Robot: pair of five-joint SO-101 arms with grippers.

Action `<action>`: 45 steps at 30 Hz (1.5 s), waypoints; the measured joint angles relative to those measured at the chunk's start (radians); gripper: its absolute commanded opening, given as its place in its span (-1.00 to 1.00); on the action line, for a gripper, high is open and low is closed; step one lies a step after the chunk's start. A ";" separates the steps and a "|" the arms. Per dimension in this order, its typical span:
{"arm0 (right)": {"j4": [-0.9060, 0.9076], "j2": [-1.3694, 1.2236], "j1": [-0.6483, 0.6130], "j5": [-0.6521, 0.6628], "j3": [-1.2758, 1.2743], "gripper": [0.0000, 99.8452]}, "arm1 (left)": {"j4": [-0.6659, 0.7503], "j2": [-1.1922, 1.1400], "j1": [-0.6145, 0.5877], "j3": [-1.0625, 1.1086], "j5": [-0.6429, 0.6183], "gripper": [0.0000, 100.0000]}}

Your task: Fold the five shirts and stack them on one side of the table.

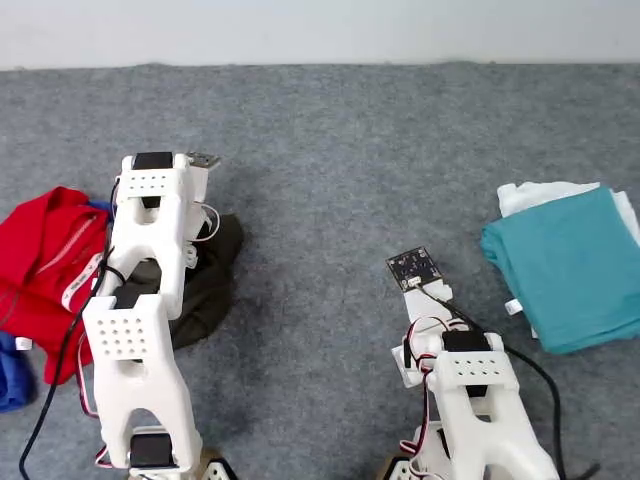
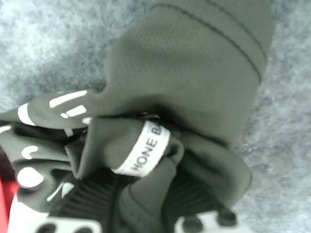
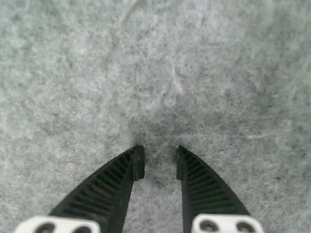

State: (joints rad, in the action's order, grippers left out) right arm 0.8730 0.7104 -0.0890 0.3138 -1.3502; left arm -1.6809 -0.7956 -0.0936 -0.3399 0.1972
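A dark olive shirt [image 2: 194,73] with a white neck label [image 2: 146,148] lies crumpled on the grey table. My left gripper [image 2: 146,199] is shut on a bunch of its cloth, which hides the fingertips. From above, the left arm [image 1: 150,240] stands over this dark shirt [image 1: 212,285] at the table's left. A red shirt [image 1: 40,265] and a blue one [image 1: 10,372] lie heaped at the left edge. On the right a folded teal shirt [image 1: 570,265] rests on a folded white shirt [image 1: 540,195]. My right gripper [image 3: 159,162] hangs open just above bare table.
The right arm [image 1: 470,380] stands near the front, with its wrist camera board [image 1: 414,267] and wires on top. Grey carpet-like table surface [image 1: 340,170] stretches across the middle and back. A pale wall [image 1: 320,30] borders the far edge.
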 measured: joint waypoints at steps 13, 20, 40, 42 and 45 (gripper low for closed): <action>0.000 0.000 0.000 0.000 0.000 -0.74 | 0.000 0.000 0.000 0.000 0.000 -0.97; 0.000 0.000 0.000 0.000 0.000 -0.74 | 0.000 0.000 0.000 0.000 0.000 -0.97; 0.005 0.000 -0.038 0.000 -0.006 -0.74 | 0.000 0.000 0.000 0.000 0.000 -0.97; 0.005 0.000 -0.038 0.000 -0.006 -0.74 | 0.000 0.000 0.000 0.000 0.000 -0.97; 0.005 0.000 -0.038 0.000 -0.006 -0.74 | 0.000 0.000 0.005 0.000 0.000 -0.97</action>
State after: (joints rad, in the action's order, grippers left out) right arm 0.8777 0.7104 -0.1274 0.3138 -1.3564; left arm -1.6809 -0.7956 -0.0890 -0.3399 0.1972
